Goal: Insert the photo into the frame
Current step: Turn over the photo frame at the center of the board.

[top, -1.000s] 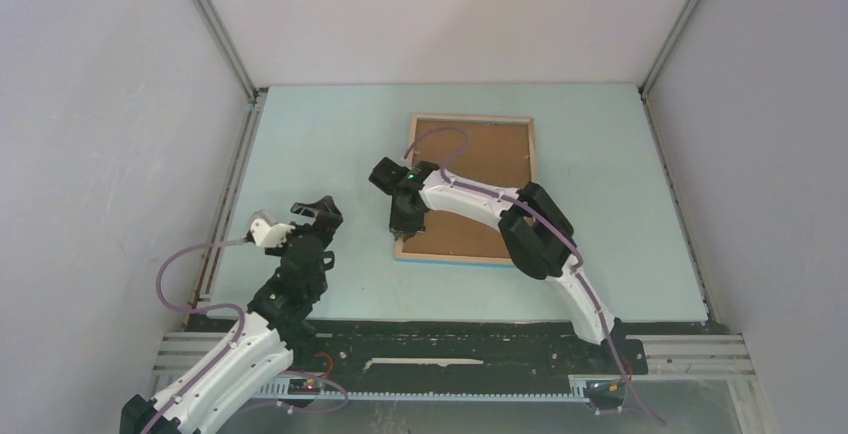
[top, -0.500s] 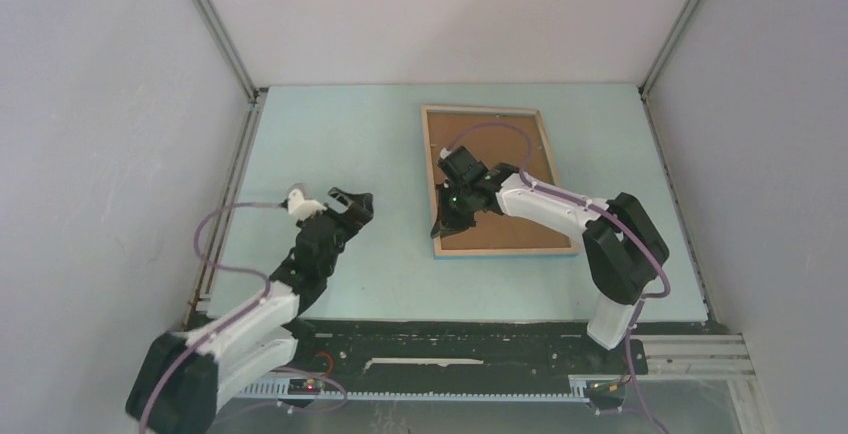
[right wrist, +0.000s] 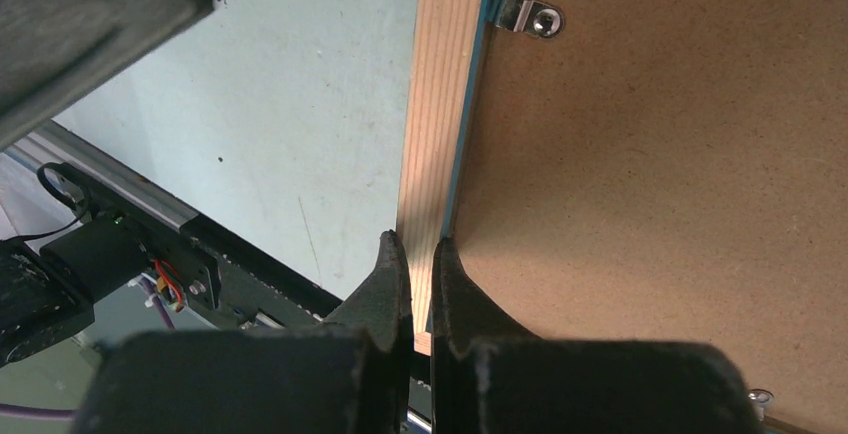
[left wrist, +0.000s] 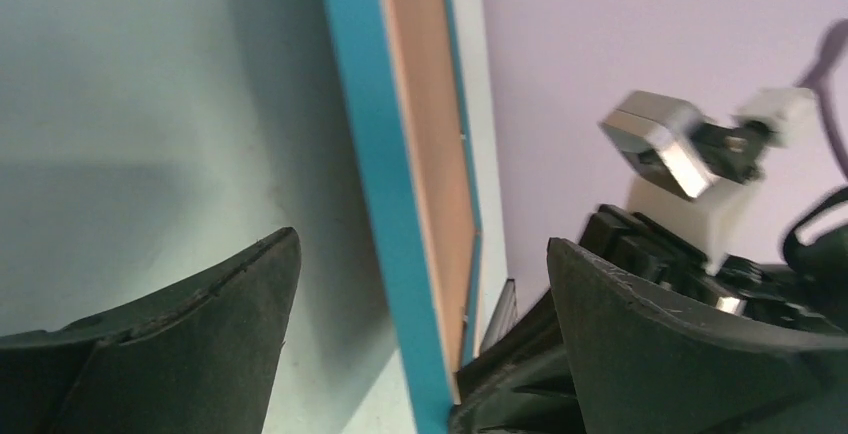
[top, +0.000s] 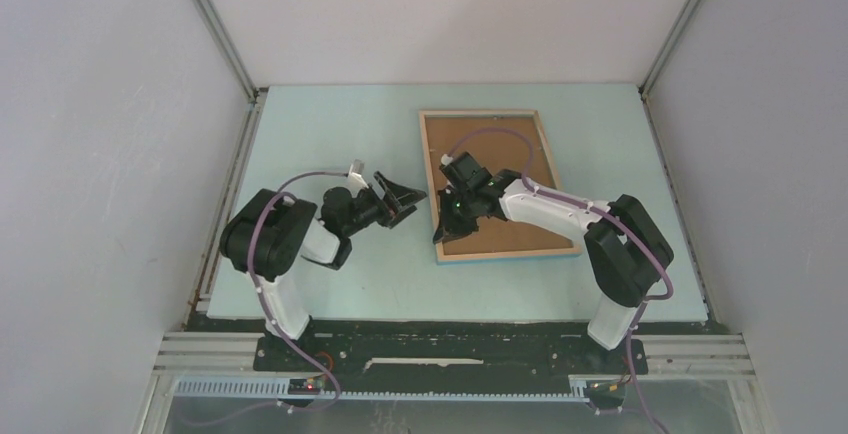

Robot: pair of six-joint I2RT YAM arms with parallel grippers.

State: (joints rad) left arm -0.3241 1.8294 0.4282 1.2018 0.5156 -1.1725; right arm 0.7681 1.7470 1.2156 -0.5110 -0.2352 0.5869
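The frame [right wrist: 440, 104] lies back-up right of centre on the table [top: 330, 134], looking light, stiff and thin-railed, so the right gripper [right wrist: 412, 254] pinching its left rail seems apt, while the left gripper [left wrist: 422, 244] gapes wide alongside.

Frame [top: 480, 111]: it lies back up, so I cannot see its front face or anything under the backing board [top: 490, 159]. In the top view part of its left rail just above the near-left corner is covered by the right gripper [top: 441, 232]. Right wrist view: the wooden rail runs off the top edge, the board is cut at right and bottom, the pinched stretch is hidden behind the fingers [right wrist: 392, 274], and I cannot identify the dark blurred mass [right wrist: 100, 14] at upper left. Left wrist view: the left gripper [left wrist: 420, 244] is cut by the lower edge, the frame is cut at top and bottom, and the right arm [left wrist: 700, 284] is blurred.
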